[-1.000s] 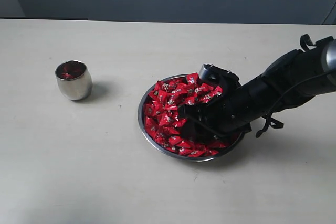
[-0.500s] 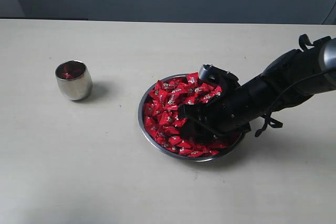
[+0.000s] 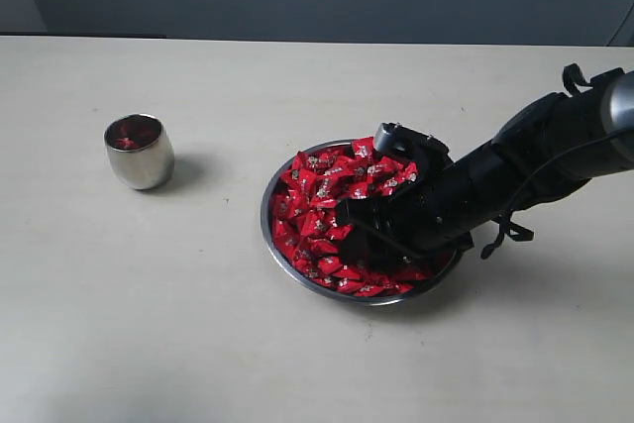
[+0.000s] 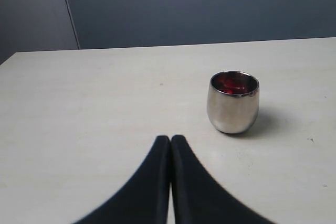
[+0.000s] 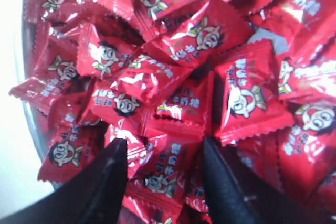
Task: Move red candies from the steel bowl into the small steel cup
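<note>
In the last second my right end effector has barely shifted: still spread, tips sunk among the red candies in the steel bowl at the middle of the counter, pinching nothing. So closing comes next, I judge; the small steel cup stands toward the counter's left edge

- The right arm is thick and matte black, with a silver-grey section at its far end.
- Thin black cables loop beside it.
- The left gripper has smooth black fingers, curved and tapering.
- The right gripper is dull black with narrow tips.
</note>
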Available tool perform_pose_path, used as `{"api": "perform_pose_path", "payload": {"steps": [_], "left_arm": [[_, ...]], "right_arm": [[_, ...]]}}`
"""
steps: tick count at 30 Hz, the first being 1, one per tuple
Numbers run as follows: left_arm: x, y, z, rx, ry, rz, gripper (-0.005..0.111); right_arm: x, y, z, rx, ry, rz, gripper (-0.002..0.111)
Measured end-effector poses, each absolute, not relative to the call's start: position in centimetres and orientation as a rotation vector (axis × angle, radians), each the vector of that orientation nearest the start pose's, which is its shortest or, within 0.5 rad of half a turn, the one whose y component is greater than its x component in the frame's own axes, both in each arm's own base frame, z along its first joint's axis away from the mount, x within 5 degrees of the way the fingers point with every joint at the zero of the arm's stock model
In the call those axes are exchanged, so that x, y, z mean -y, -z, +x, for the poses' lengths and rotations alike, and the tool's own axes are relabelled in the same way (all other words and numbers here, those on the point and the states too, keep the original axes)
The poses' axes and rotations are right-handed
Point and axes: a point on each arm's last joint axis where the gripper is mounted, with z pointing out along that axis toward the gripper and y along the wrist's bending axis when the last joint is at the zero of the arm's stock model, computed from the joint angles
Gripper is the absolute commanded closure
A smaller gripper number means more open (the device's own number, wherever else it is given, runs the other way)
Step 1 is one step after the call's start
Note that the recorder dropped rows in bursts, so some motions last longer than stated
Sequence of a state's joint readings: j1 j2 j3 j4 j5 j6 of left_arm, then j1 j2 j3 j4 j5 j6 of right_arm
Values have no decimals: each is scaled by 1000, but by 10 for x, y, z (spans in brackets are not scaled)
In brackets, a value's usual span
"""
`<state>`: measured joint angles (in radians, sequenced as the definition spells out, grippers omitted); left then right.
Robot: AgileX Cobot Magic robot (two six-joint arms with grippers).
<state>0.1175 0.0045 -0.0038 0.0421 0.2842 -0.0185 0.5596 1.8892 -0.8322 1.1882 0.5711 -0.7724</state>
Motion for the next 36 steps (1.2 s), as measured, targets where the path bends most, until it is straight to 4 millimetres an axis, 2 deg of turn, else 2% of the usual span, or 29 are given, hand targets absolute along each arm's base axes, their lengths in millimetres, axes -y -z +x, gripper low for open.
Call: {"api": "perform_pose_path", "payload": {"steps": [16,18,23,25,36], "left_arm": [[-8,-189,54,-1767,-111,-93,106],[-8,-189,54,-1767,-111,-93,106],[-8,-189,54,-1767,-111,-93,106],[-8,-189,54,-1767,-111,-93,106],[-8,-189,54,-1767,-111,-93,106]], "right_arm": [[-205,-111,241,-2880,-938,-435,69],[-204,-111,240,-2891,-928,-430,73],[-202,-108,239,-2924,-888,-431,91],[-201,-108,239,-2929,-880,-436,93],[-201,-108,239,-2931,-875,-433,93]]}}
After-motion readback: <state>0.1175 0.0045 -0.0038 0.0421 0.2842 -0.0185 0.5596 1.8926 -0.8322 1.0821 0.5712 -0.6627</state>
